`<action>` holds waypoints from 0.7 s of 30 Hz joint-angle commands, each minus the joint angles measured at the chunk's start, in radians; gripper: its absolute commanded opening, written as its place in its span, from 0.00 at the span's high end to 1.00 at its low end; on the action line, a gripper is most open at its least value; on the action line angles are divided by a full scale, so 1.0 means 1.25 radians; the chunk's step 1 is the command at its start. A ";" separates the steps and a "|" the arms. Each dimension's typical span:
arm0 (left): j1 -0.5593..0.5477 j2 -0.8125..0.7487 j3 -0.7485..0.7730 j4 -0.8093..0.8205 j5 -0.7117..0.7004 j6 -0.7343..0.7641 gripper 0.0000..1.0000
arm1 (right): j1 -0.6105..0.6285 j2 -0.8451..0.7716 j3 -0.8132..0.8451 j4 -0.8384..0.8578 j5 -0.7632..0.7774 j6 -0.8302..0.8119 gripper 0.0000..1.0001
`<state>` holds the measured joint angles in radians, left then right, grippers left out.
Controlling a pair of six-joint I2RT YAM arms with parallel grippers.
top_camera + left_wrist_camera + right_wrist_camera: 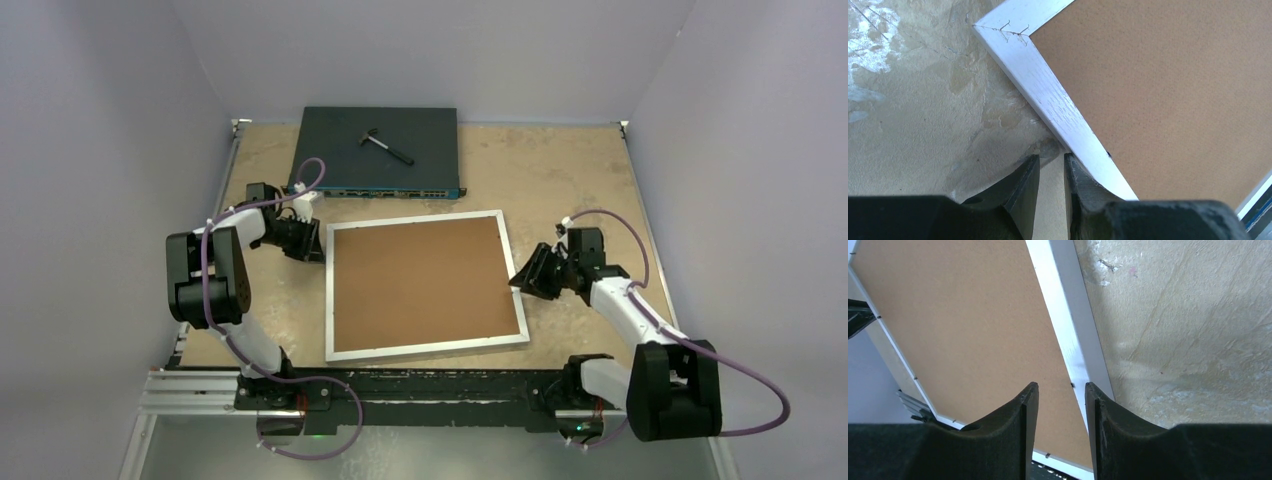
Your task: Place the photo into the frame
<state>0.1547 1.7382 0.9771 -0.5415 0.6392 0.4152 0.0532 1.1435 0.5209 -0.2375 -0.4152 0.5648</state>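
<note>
The frame (329,300) lay face down mid-table, backing board (420,280) on, photo hidden, so the job looked nearly done; left gripper (312,245) at 9 o'clock and right gripper (518,280) at 3 had jaws apart.

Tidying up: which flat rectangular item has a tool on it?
The dark flat box at the far edge; the white-bordered frame holds only brown backing board.

My left gripper (1051,159) hung low over the table (913,110), jaws a narrow slit apart, nothing between. One finger (1082,200) touched the outer edge of the white frame (1043,95); its brown backing board (1173,100) faced up, staples (1013,31) at the corner.
</note>
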 commanded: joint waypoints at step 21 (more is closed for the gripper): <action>-0.008 -0.007 -0.008 -0.015 0.009 0.020 0.77 | 0.003 0.025 -0.046 0.037 -0.051 0.017 0.62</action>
<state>0.1547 1.7382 0.9771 -0.5419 0.6395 0.4152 0.0532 1.1568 0.4843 -0.1963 -0.4889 0.5884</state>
